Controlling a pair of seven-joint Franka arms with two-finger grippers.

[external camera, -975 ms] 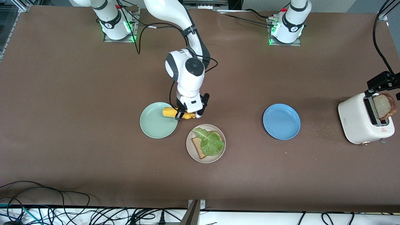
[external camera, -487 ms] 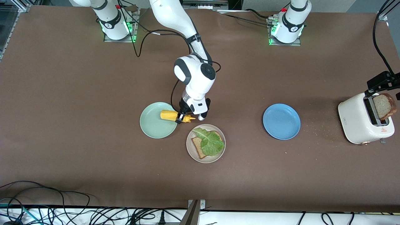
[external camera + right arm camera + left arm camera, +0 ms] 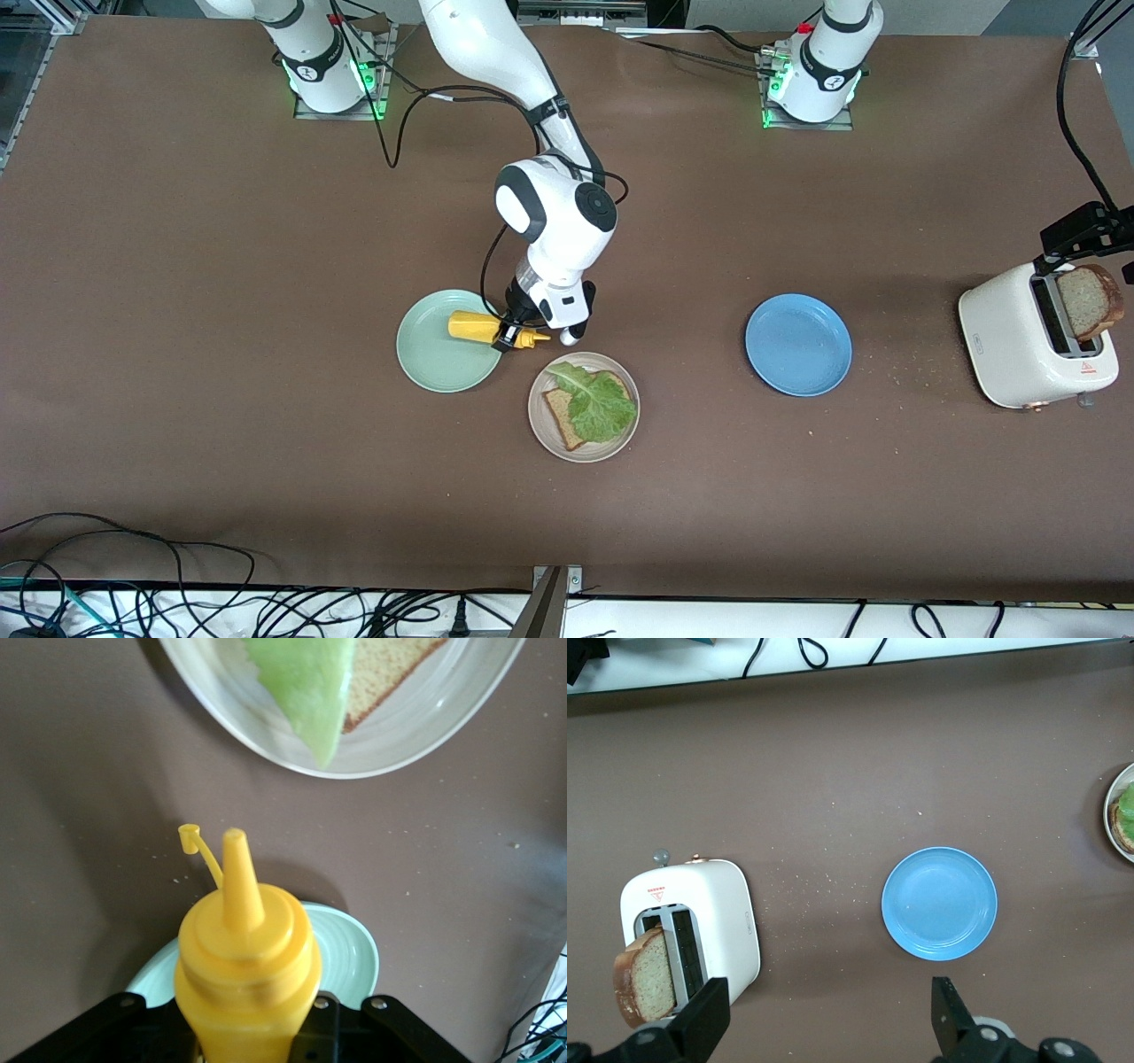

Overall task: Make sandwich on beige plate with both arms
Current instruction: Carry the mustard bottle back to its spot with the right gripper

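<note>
The beige plate (image 3: 542, 434) holds one bread slice (image 3: 560, 420) with a green lettuce leaf (image 3: 598, 404) lying on it. They show again as the beige plate (image 3: 425, 726), the bread slice (image 3: 390, 665) and the lettuce leaf (image 3: 306, 682). My right gripper (image 3: 508, 336) is shut on a yellow squeeze bottle (image 3: 474, 327). The bottle lies sideways over the rim of the mint-green plate (image 3: 434, 359), its nozzle toward the beige plate. Up close, the bottle (image 3: 244, 948) fills the right gripper (image 3: 252, 1036). My left gripper (image 3: 829, 992) is open, high over the table between toaster and blue plate.
A blue plate (image 3: 798, 345) sits toward the left arm's end, seen also as the blue plate (image 3: 939, 902). A white toaster (image 3: 1019, 350) with a bread slice (image 3: 1090, 301) sticking out stands at that end's edge. Crumbs lie between them.
The right arm's wrist has swung toward the left arm's side, and the yellow bottle has shifted a little farther over the mint-green plate. Plates, toaster and left arm are unchanged.
</note>
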